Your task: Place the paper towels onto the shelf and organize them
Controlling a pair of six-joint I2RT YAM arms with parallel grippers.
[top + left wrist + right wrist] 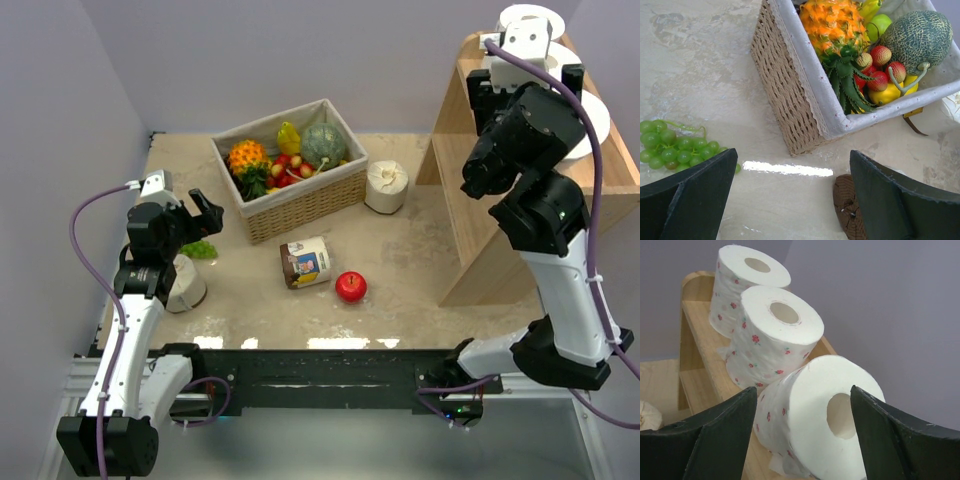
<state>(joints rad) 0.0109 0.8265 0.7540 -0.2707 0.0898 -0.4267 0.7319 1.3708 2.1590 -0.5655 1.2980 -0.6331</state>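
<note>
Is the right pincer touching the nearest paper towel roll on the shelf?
Cannot tell. The right wrist view shows the roll between the fingers of the right pincer, both finger edges overlapping its outline, with neither gap nor contact plain.

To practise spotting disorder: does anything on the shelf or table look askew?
Yes. The nearest paper towel roll on the shelf leans tilted, core facing sideways, while the two rolls behind stand upright. On the table, a jar lies on its side.

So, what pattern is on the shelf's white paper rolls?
The white paper rolls show small pink flowers; right wrist view.
</note>
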